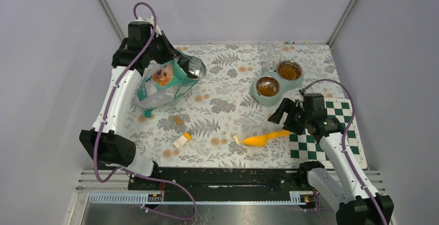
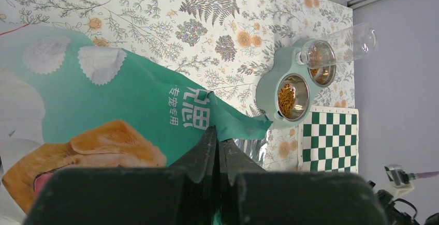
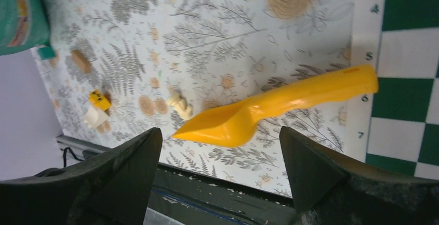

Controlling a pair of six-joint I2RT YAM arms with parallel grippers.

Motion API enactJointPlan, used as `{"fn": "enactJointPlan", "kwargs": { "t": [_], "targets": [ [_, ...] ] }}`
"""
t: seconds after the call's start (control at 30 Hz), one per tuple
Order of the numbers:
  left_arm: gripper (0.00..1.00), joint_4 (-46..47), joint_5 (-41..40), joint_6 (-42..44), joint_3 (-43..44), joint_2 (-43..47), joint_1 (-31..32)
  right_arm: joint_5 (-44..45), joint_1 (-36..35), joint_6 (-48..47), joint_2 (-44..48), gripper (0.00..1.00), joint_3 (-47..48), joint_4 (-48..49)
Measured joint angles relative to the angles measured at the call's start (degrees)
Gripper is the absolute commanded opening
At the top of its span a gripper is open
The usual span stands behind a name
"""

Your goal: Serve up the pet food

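Kibble [image 1: 267, 87], small golden-brown dry pellets, lies in loose heaps in the two steel bowls of a pale teal double feeder [image 1: 269, 101] at the far right of the counter [image 1: 222, 111]. A clear plastic bottle [image 2: 339, 46] is at the feeder's far end; in the top view it is hard to make out against the wall.

Near the far left of the counter, a teal foil bag [image 1: 165, 80] printed with a golden retriever leans toward the feeder with its silver-lined mouth open. What is inside it is hidden. The left pincer [image 2: 217, 142] is clamped tight on the bag's upper edge, and teal foil shows between its fingers.

Nearer the arms, a yellow plastic scoop [image 1: 261, 138] lies flat on the counter, its handle tip resting on the border of a green-and-white chequered mat [image 1: 331, 137]. Its hollow is empty. The right pincer [image 3: 220, 134] hangs above the scoop with its jaws spread wide, holding nothing.

Small toy blocks lie scattered between the bag and the scoop: a teal one [image 1: 148, 114], a brown one [image 1: 178, 120], a yellow-and-white one [image 1: 181, 140] and a cream one [image 1: 236, 139].

A white cloth patterned with grey ferns and orange flowers covers the counter, and plain grey walls close it in.
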State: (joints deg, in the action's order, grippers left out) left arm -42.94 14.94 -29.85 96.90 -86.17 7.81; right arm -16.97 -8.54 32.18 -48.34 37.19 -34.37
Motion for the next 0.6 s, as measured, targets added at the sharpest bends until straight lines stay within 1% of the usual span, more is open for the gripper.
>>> {"fn": "enactJointPlan", "kwargs": {
  "t": [0.07,0.13,0.27,0.37,0.43,0.5,0.6],
  "targets": [
    [0.00,0.0,0.0,0.0,0.0,0.0,0.0,-1.6,-0.2,-0.7,-0.3,0.76,1.9,0.0],
    [0.00,0.0,0.0,0.0,0.0,0.1,0.0,-3.5,-0.9,-0.9,-1.1,0.73,4.5,1.1],
    [0.00,0.2,-0.7,0.1,-1.0,1.0,0.0,-5.1,-5.5,-0.7,-4.2,0.74,10.1,6.6],
    [0.00,0.2,-0.9,0.6,-1.7,2.1,0.0,-3.6,-13.0,-0.9,-8.5,0.76,14.6,13.0],
    [0.00,0.1,-1.2,1.2,-1.9,2.5,0.0,-3.0,-17.1,-1.6,-12.8,0.77,18.0,16.0],
    [0.00,0.1,-1.4,1.7,-2.0,2.7,0.0,-2.2,-20.9,-2.8,-19.3,0.79,23.4,18.8],
    [0.00,0.5,-1.4,2.4,-2.9,3.3,0.0,-1.5,-24.5,-5.5,-29.2,0.80,32.0,21.6]
  ]
}}
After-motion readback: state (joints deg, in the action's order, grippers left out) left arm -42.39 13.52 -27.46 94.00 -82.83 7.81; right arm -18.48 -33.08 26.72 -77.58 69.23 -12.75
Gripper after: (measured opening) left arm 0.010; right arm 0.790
